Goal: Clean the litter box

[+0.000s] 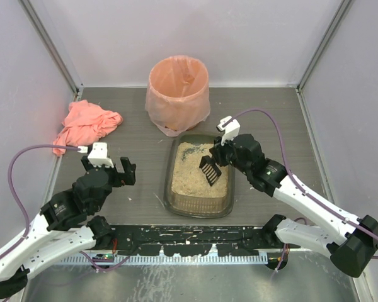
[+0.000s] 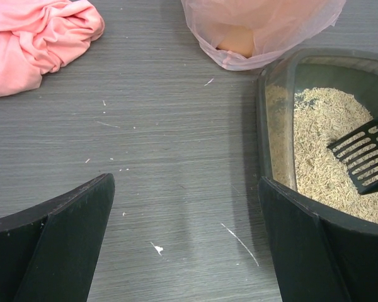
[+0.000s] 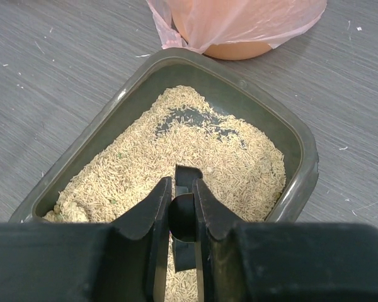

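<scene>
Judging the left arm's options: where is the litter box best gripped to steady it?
Probably the litter box's left long rim, from above, one finger inside, one outside: the wall is thin and raised, clear of the scoop, and nearest the open left gripper.

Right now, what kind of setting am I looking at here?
Most likely a lab test cell, not a home: plain white panels wall in a grey tabletop, and a litter box, a bag-lined bin and a pink cloth sit staged on it.
</scene>
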Controlling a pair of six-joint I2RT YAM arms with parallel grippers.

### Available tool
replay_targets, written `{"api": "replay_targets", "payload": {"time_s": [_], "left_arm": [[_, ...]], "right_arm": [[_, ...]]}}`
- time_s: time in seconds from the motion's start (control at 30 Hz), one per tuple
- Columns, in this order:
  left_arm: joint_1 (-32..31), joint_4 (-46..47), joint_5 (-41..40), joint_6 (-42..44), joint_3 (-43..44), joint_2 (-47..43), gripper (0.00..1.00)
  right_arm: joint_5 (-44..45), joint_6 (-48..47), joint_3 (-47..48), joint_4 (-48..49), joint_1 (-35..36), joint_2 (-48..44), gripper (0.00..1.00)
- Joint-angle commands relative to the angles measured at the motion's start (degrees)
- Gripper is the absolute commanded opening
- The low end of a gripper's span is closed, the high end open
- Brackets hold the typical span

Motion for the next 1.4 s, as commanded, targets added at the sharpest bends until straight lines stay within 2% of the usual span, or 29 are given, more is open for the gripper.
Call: {"api": "replay_targets", "payload": {"time_s": [0.0, 0.27, 0.6, 0.8, 0.97, 1.1, 1.37], "left_arm": [[0.1, 2.0, -0.1, -1.0, 0.3, -0.1, 0.98], [0.1, 1.8, -0.1, -1.0, 0.0, -0.8, 0.98], [0.1, 2.8, 1.1, -1.2, -0.6, 0.6, 0.98], [0.1, 3.8, 1.7, -1.3, -0.8, 1.7, 0.98], [0.2, 5.0, 2.9, -1.8, -1.5, 2.8, 0.98], [0.2, 6.2, 4.1, -2.4, -2.1, 4.4, 0.98], [0.2, 12.3, 8.9, -3.1, -4.6, 8.9, 0.98]], "right_arm": [[0.1, 0.3, -2.2, 7.5, 0.2, -0.9, 0.24], [-1.0, 1.8, -2.1, 7.0, 0.2, -0.1, 0.35], [-0.5, 6.5, -2.5, 3.5, 0.2, 2.1, 0.36], [2.1, 8.7, -4.0, 4.3, 0.2, 0.7, 0.24], [1.1, 8.2, -3.6, 4.5, 0.2, 1.1, 0.24], [-0.9, 6.4, -2.5, 4.1, 0.2, 1.9, 0.15], [1.8, -0.9, 10.2, -3.5, 0.2, 3.5, 0.01]]}}
